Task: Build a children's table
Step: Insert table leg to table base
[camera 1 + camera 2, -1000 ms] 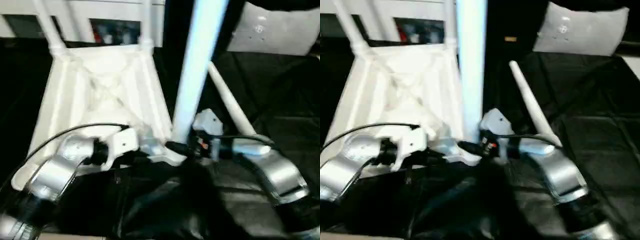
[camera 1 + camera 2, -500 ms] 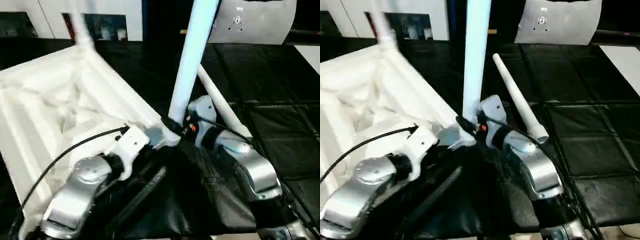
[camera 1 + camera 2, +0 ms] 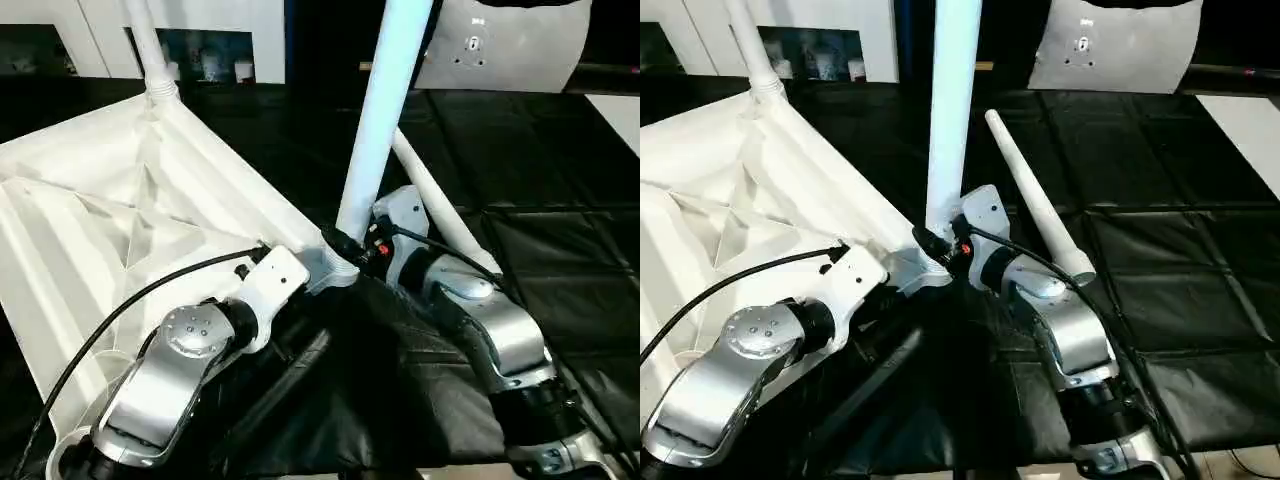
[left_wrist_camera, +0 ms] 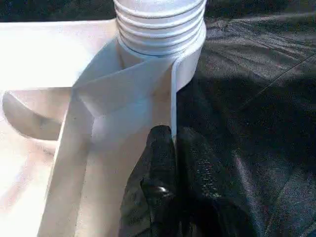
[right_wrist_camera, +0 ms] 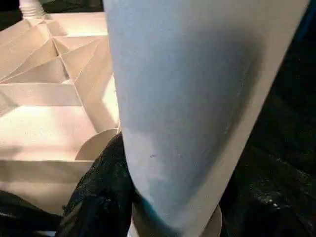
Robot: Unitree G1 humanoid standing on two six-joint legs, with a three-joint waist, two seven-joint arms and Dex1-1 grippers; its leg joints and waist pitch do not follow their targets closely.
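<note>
The white table top (image 3: 110, 220) lies upside down on the left, its ribs facing up. One leg (image 3: 150, 50) stands in its far corner. A second leg (image 3: 385, 110) stands upright in the near corner socket (image 4: 190, 59), with its screw threads (image 4: 158, 24) showing above the collar. My right gripper (image 3: 345, 250) is shut on this leg's base, one black finger (image 5: 98, 197) pressed to its side. My left gripper (image 4: 173, 143) is shut on the top's rim just beside that socket. A loose leg (image 3: 1035, 195) lies on the black sheet behind my right arm.
The black sheet (image 3: 560, 250) covers the work surface to the right and front. A pale grey panel (image 3: 510, 45) stands at the back right, white cabinets (image 3: 60, 25) at the back left. A black cable (image 3: 130, 300) loops over the table top to my left wrist.
The whole picture has swung and steadied, so the camera moved. Both grippers keep their holds, and the near leg stays upright in its socket.
</note>
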